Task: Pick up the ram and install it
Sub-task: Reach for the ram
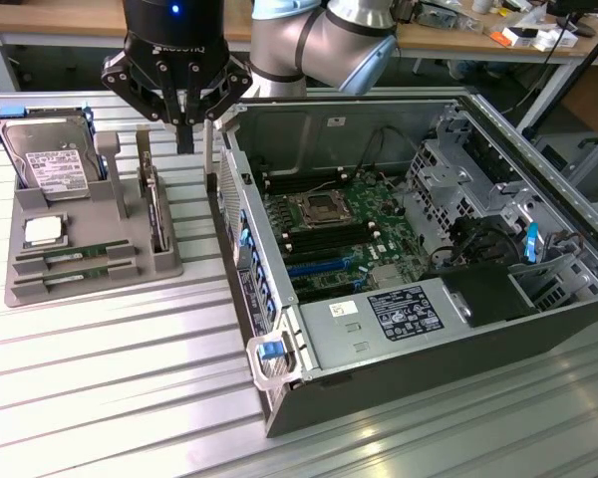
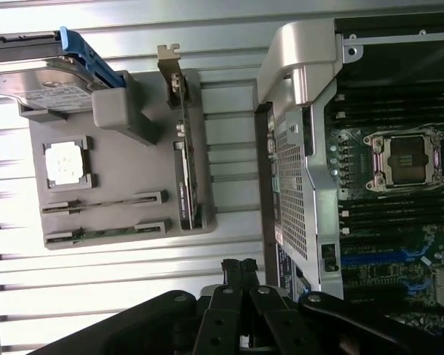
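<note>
While the gripper hangs with its jaws pressed together on nothing, I see it above the ribbed table, between the grey tray and the open computer case. I find the ram lying in a tray slot near the processor chip, well apart from the fingertips.

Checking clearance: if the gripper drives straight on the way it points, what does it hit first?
Probably the bare slatted table between the gray tray and the computer case; the shut gripper hangs over that strip, though depth is unclear.
</note>
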You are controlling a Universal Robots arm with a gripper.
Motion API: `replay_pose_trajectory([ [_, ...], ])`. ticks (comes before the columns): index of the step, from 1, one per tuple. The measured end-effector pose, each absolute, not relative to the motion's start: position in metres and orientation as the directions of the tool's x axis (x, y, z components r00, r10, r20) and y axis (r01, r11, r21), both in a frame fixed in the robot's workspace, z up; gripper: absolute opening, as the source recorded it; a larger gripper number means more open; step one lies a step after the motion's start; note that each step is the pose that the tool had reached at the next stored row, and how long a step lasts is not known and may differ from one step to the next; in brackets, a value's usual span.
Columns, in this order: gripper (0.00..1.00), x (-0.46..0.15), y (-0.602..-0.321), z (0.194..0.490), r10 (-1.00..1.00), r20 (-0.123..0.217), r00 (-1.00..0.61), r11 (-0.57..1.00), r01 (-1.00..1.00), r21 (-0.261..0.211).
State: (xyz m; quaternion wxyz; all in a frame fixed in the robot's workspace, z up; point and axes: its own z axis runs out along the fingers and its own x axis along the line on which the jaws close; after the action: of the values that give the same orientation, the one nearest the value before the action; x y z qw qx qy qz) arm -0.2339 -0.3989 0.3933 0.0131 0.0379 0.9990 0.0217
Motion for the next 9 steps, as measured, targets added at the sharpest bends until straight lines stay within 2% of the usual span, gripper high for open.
replay_pose_trajectory([
  [9, 0.11, -0.2416, -0.3989, 0.3933, 0.076, -0.024, -0.997, 0.996, 0.075, 0.044],
])
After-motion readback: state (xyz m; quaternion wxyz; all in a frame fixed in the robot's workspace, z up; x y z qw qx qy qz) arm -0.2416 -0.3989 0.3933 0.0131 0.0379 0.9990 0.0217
